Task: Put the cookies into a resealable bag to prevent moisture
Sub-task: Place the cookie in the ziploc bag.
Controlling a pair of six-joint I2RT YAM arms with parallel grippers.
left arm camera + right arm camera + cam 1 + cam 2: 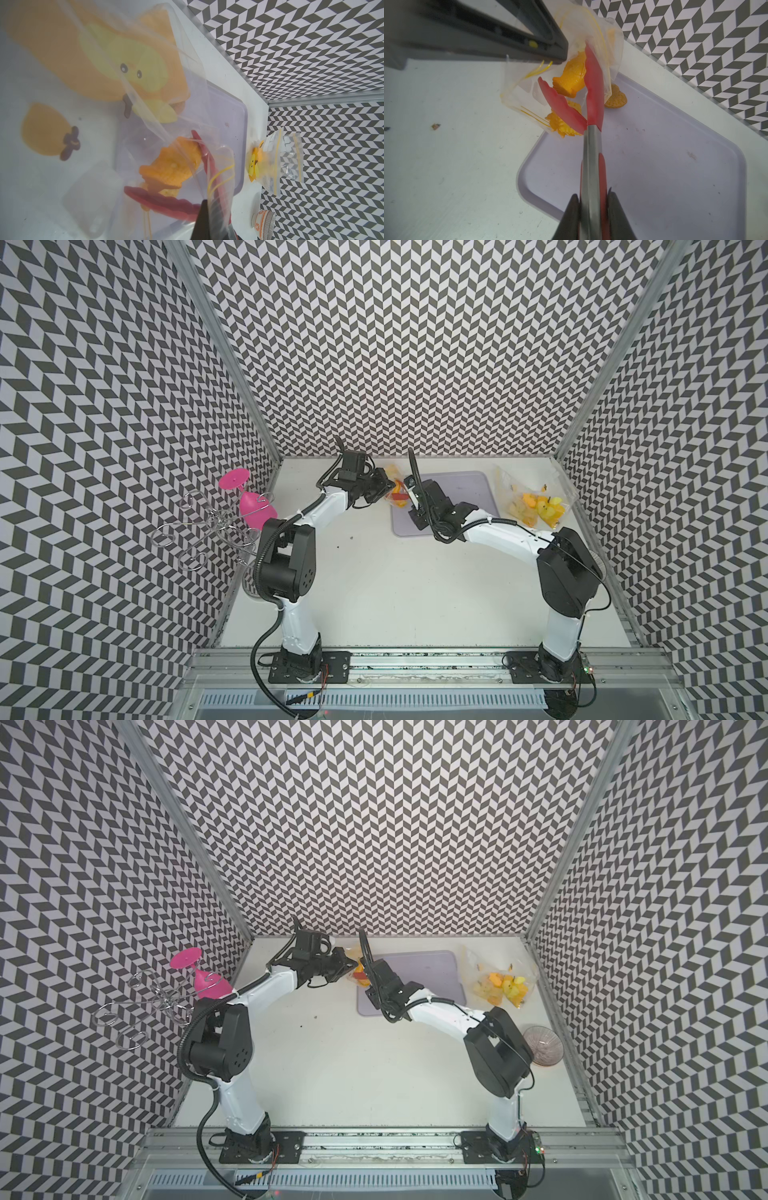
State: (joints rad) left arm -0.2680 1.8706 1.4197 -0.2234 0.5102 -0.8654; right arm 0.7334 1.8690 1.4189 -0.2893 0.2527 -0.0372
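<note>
Three walls (415,344) papered in a black-and-white chevron pattern, joined by aluminium posts, close in a white bench (395,593). Its surface is scuffed and dotted with a few dark specks. Both arms stand on a metal rail along the near edge.

A lilac tray (675,187) lies toward the back, smudged with crumbs. At its left rear corner the left pincer (390,486) is clenched on the rim of a clear resealable bag (519,89), holding the mouth up. The right pincer (592,195) is clamped around the steel handles of red-tipped tongs (591,149), whose parted tips reach into the bag's mouth. An orange fish cookie (572,80) sits between those tips, inside the bag. A yellow-orange cookie (562,124) shows under the lower tip; I cannot tell if it is fully inside. A brown cookie (615,99) rests on the tray just behind the bag.

Further printed bags (536,506) lie in the back right corner. A pink goblet (253,506) hangs upside down from a wire rack (199,522) at the left wall. In a top view, a glass bowl (542,1046) stands by the right arm.
</note>
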